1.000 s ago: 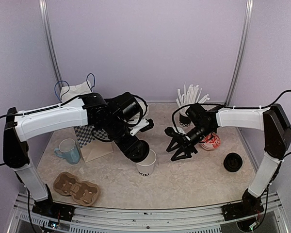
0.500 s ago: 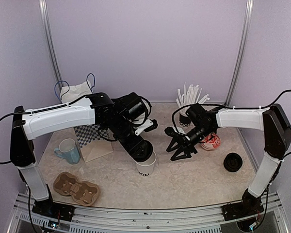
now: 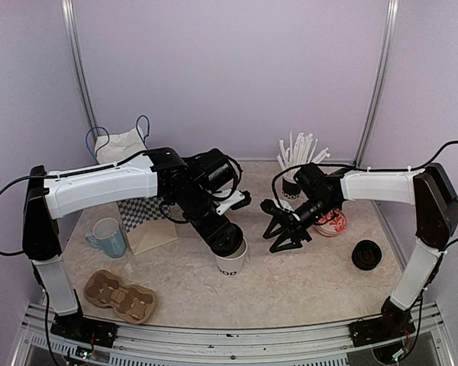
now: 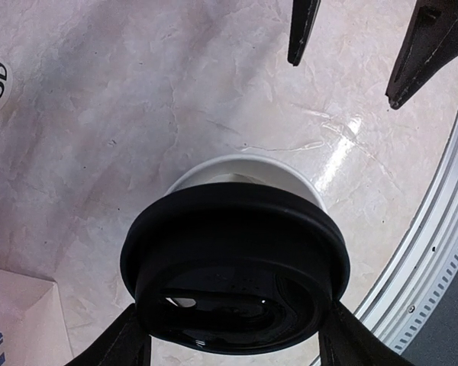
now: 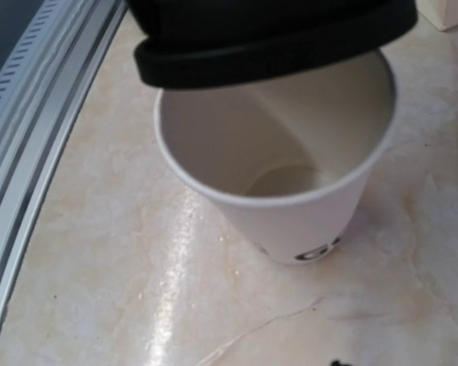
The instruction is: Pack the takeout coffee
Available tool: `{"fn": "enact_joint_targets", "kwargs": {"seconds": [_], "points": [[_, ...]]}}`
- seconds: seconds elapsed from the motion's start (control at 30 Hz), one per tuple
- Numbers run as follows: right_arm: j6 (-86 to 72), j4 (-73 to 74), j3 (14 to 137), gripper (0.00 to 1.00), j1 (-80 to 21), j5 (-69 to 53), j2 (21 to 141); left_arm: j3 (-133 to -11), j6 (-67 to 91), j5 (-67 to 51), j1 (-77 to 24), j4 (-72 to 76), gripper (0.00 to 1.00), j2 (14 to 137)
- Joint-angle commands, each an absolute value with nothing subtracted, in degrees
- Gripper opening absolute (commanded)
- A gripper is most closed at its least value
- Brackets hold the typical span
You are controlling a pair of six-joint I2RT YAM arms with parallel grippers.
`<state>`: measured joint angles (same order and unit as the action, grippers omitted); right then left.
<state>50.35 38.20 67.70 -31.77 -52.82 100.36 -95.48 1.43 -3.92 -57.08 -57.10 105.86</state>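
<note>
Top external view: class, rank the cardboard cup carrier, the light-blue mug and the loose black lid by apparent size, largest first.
1. cardboard cup carrier
2. light-blue mug
3. loose black lid, clearly the smallest

All three lie at a similar depth, so the order is fairly safe.

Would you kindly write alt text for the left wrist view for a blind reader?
A round black lid, gripped between the left arm's fingers, is over an open white paper cup on a marbled table. The right arm's fingers, apart, show at top right.
</note>
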Motion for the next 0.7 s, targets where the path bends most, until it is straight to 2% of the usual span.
{"fn": "enact_joint_targets", "kwargs": {"seconds": [0.0, 0.5, 0.57, 0.67], "points": [[51.15, 38.90, 67.08, 0.55, -31.12, -54.56, 100.33, -97.60, 1.12, -4.74, -57.64, -57.15, 0.69, 107.89], [50.89, 39.33, 67.07, 0.55, -30.76, -55.19, 100.02, -100.28, 2.32, -2.57, -59.45, -57.13, 0.78, 111.55], [50.89, 39.29, 67.09, 0.55, -30.68, -55.19, 100.02, -100.28, 2.30, -2.11, -59.59, -57.14, 0.95, 111.92], [50.82, 39.55, 67.14, 0.55, -30.59, -55.19, 100.11, -100.81, 2.42, -1.55, -59.67, -57.12, 0.99, 112.02]]}}
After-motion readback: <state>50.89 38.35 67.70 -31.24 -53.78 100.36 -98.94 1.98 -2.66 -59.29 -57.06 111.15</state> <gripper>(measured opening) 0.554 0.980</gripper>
